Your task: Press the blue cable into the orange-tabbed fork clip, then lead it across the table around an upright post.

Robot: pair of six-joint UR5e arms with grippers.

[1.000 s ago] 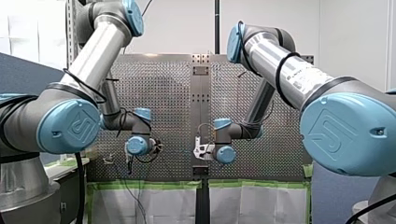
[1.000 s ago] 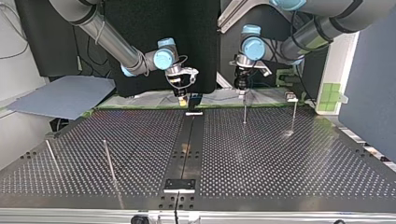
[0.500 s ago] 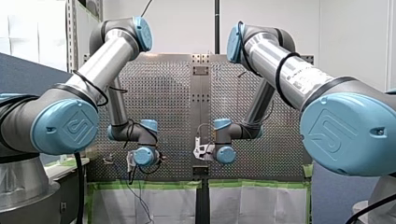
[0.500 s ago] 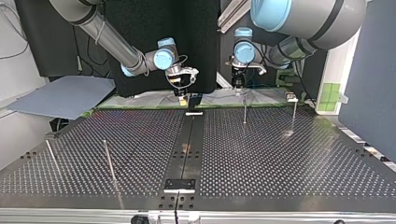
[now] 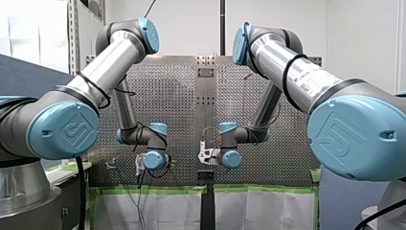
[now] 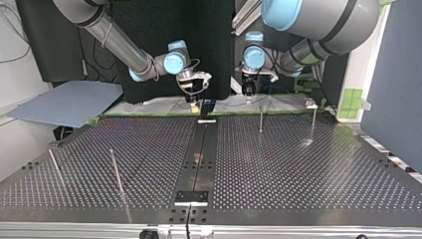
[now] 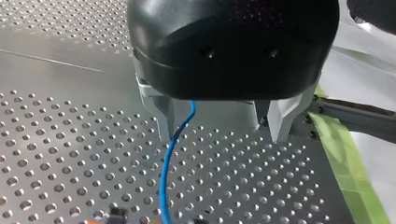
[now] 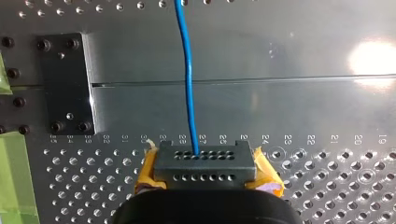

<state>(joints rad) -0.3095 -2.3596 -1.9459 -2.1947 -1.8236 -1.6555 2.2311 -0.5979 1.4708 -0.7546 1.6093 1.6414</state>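
At L claw [image 7: 223, 135]: released, spread wide, w/ blue cable [image 7: 163, 186] hanging btwn fingers [image 7: 280, 119], nearer one, toward perforated desk [image 7: 56, 154]. At R claw [image 8: 205, 172], upper centre of top view: clenched on grey block [image 8: 205, 161], w/ cable leading out ahead.

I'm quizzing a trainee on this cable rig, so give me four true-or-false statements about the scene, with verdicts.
1. My left end effector is open. True.
2. My right end effector has yellow pads. True.
3. The blue cable hangs free of my right end effector. False: it runs straight into its closed grip.
4. The perforated table carries no posts. False: an upright post stands near my left end effector in the top view.
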